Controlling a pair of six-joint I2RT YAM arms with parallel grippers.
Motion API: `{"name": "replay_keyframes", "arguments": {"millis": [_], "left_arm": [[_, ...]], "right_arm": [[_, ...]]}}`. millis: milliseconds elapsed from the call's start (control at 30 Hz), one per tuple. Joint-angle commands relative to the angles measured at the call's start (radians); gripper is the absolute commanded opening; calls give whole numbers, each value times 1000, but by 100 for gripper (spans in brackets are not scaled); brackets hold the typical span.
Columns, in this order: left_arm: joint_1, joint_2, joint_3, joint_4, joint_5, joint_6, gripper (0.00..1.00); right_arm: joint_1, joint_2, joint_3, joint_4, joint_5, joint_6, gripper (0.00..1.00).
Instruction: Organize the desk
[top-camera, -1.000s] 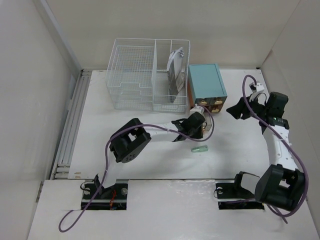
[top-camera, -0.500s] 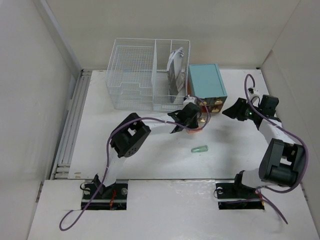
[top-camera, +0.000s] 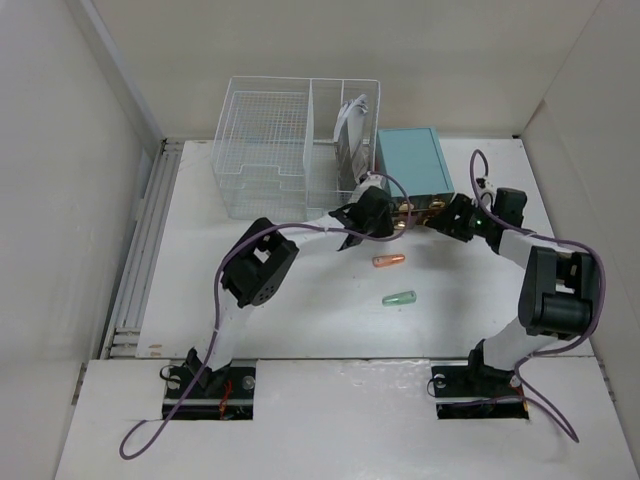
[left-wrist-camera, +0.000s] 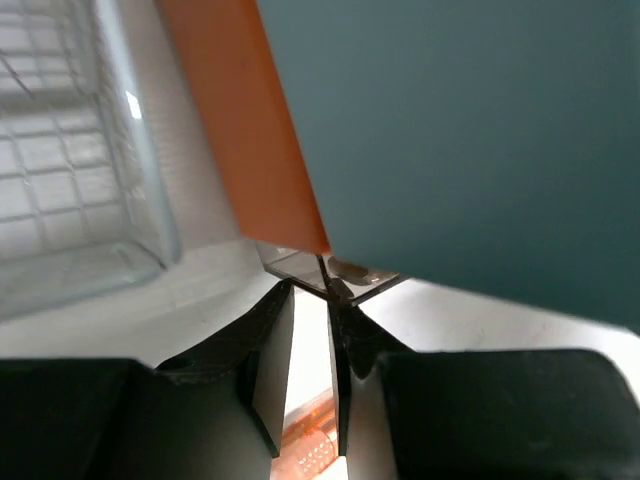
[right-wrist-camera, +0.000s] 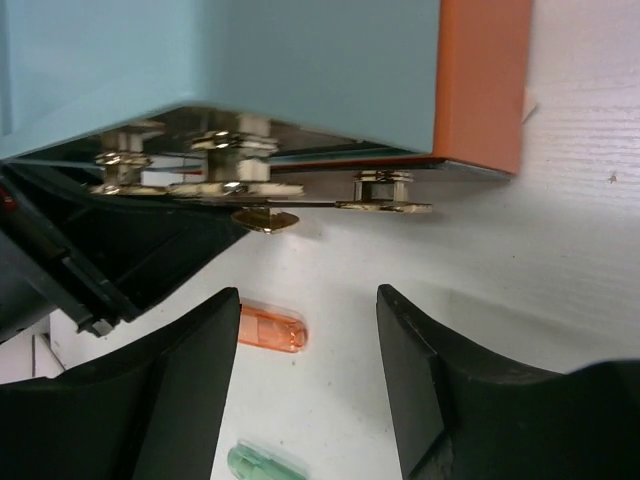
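Observation:
The white desk (top-camera: 300, 310) carries an orange capsule (top-camera: 388, 261) and a green capsule (top-camera: 399, 298), both lying loose in the middle. My left gripper (top-camera: 388, 217) is at the front left corner of the teal-topped drawer box (top-camera: 412, 165). In the left wrist view its jaws (left-wrist-camera: 312, 285) stand a narrow gap apart and empty, with a thin metal tab at their tips. My right gripper (top-camera: 438, 213) is wide open and empty in front of the box's gold knobs (right-wrist-camera: 250, 182). The orange capsule (right-wrist-camera: 272, 330) and the green one (right-wrist-camera: 262, 465) lie below it.
A white wire basket (top-camera: 270, 150) stands at the back left of the box, with papers in its right compartment (top-camera: 350, 135). The box has an orange side (right-wrist-camera: 480, 80). Pale panels wall the desk on three sides.
The orange capsule now lies free on the desk where my left gripper was. My left gripper has moved back to the box front. My right gripper swung left to the box's knobs.

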Motion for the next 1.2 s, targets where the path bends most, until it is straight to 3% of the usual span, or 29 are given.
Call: {"name": "replay_keyframes", "arguments": {"millis": [0, 400, 600, 800, 933, 1100, 1167], "left_arm": [[18, -3, 50, 37, 13, -5, 18], [46, 15, 59, 59, 51, -5, 19], [24, -63, -91, 120, 91, -5, 19], [-49, -195, -231, 142, 42, 27, 37], [-88, -275, -315, 119, -21, 38, 43], [-131, -342, -334, 65, -75, 70, 49], [-155, -342, -334, 51, -120, 94, 52]], "right_arm": [[17, 38, 18, 97, 52, 68, 63], [47, 136, 36, 238, 113, 158, 65], [66, 170, 36, 316, 156, 218, 65], [75, 189, 18, 376, 193, 267, 65], [95, 198, 18, 401, 221, 280, 55], [95, 198, 6, 401, 221, 280, 28], [84, 177, -19, 401, 221, 270, 26]]}}
